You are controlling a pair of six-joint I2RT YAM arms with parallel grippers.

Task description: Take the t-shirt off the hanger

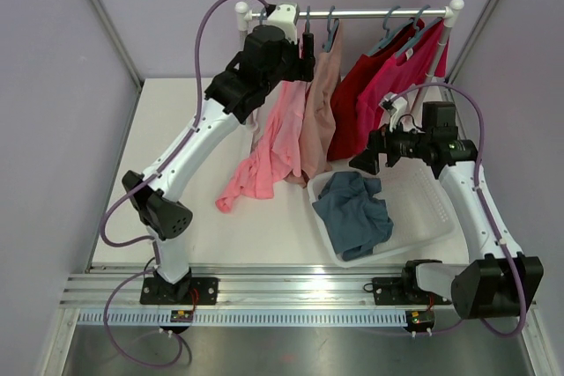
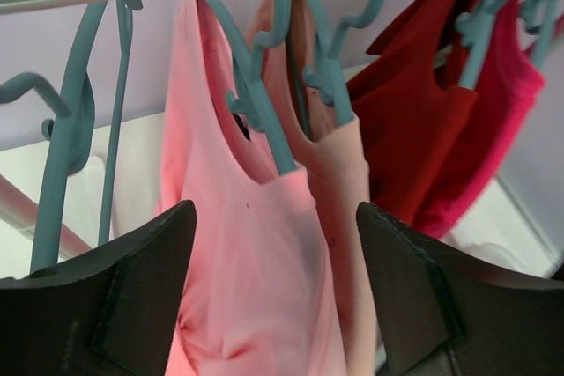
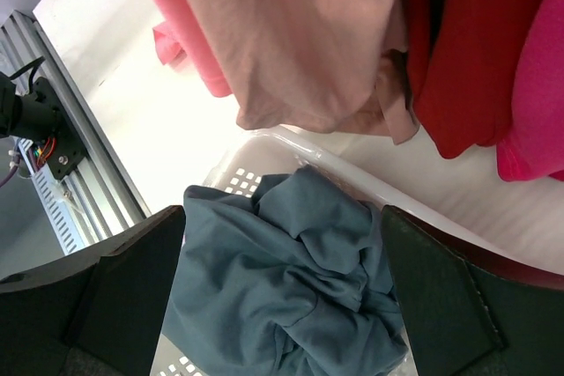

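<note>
A pink t-shirt [image 1: 273,143] hangs from a teal hanger [image 2: 256,103] on the metal rail [image 1: 370,13], its lower end trailing on the table. In the left wrist view the pink t-shirt [image 2: 247,253] hangs by one shoulder on the hanger's arm. My left gripper [image 1: 304,57] is raised to the rail, open, its fingers [image 2: 132,288] either side of the shirt's neck without touching it. My right gripper [image 1: 363,163] is open and empty above the white basket [image 1: 423,217], over a blue-grey shirt [image 3: 291,288].
A beige shirt [image 1: 319,121], a dark red shirt [image 1: 366,99] and a bright pink-red shirt [image 1: 414,68] hang to the right on teal hangers. An empty teal hanger [image 2: 70,129] hangs left of the pink t-shirt. Rail posts stand at both ends.
</note>
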